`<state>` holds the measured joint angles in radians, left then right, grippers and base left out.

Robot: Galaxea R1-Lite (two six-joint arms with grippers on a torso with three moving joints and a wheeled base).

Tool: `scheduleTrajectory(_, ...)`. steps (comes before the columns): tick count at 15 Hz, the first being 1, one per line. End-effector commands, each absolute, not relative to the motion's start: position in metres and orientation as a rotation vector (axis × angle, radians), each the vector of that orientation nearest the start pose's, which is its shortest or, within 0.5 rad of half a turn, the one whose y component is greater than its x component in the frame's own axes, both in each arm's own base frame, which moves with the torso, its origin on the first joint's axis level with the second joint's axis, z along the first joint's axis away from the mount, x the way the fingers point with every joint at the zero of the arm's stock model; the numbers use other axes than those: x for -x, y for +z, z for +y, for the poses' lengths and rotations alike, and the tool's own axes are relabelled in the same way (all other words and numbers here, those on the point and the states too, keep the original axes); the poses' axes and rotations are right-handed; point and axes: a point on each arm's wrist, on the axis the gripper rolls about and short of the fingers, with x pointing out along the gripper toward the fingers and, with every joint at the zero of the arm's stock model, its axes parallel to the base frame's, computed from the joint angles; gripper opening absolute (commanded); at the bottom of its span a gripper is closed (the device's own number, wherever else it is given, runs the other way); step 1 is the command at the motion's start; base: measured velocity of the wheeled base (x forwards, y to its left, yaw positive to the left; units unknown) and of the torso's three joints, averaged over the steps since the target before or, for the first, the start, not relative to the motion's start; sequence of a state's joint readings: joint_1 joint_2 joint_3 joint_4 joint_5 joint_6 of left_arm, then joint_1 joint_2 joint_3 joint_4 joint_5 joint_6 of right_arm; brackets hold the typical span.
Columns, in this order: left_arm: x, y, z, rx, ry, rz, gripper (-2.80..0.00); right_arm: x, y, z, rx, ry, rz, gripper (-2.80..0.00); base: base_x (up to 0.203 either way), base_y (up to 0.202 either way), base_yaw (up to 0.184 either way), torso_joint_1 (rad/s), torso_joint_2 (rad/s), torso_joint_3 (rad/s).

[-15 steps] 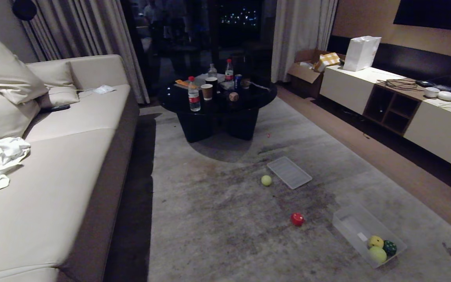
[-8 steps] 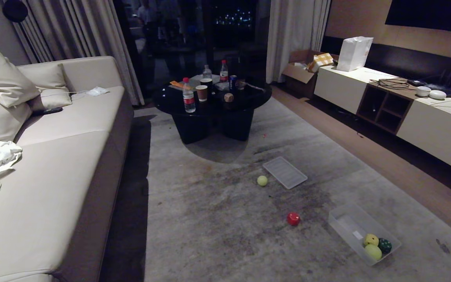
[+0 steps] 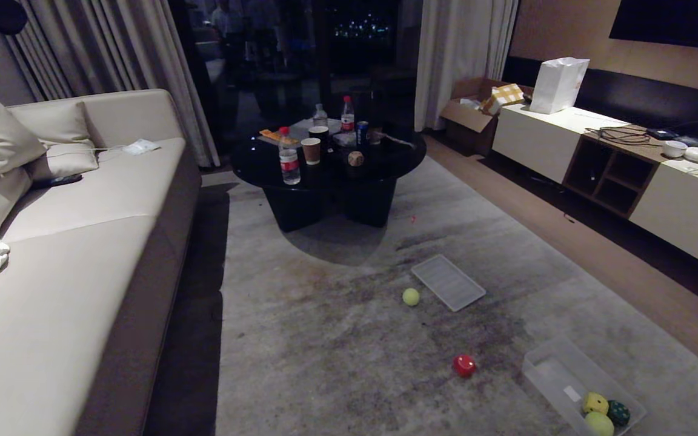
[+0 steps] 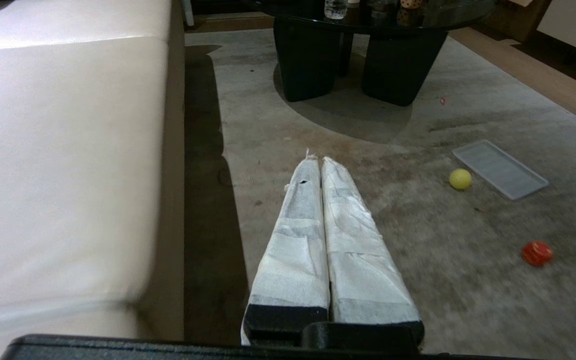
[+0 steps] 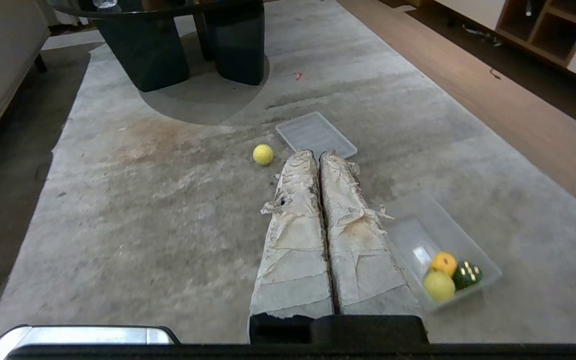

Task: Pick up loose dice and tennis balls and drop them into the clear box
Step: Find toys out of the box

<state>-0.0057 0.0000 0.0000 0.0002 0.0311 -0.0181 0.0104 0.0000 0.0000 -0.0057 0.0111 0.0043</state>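
On the grey rug: red rounded die (image 3: 464, 365) loose beside the clear plastic box (image 3: 552, 369).
Both grippers' taped fingers (image 4: 318, 200) (image 5: 318, 200) are pressed together; spread them before straddling the die.

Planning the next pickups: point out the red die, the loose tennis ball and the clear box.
red die (image 3: 464, 365), head view, top face.
loose tennis ball (image 3: 411, 297), head view, centre.
clear box (image 3: 552, 368), head view, bare floor.
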Motion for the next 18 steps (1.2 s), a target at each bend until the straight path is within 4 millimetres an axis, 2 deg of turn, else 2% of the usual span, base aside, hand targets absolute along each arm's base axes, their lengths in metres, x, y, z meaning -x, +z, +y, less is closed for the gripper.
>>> scheduleTrajectory(1, 0.0226, 0.0751, 0.0009, 0.02, 0.026, 0.003, -2.8, 0.0225, 0.0753, 0.0, -0.005, 0.023, -0.001, -2.8, 0.192, 0.0, 0.003, 0.003, -0.01, 0.002)
scheduleTrajectory(5, 0.0226, 0.0752, 0.0008, 0.018, 0.023, 0.001, -2.8, 0.0225, 0.0753, 0.0, -0.003, 0.021, -0.002, -2.8, 0.137, 0.0, 0.001, 0.005, 0.0, -0.001)
scheduleTrajectory(15, 0.0226, 0.0751, 0.0009, 0.021, 0.026, 0.003, -2.8, 0.0225, 0.0753, 0.0, -0.005, 0.021, -0.001, -2.8, 0.0, 0.0, 0.0, 0.0, 0.0, 0.0)
scheduleTrajectory(18, 0.0226, 0.0751, 0.0009, 0.02, 0.026, 0.003, -2.8, 0.0225, 0.0753, 0.0, -0.005, 0.021, -0.001, -2.8, 0.0, 0.0, 0.0, 0.002, 0.0, -0.136)
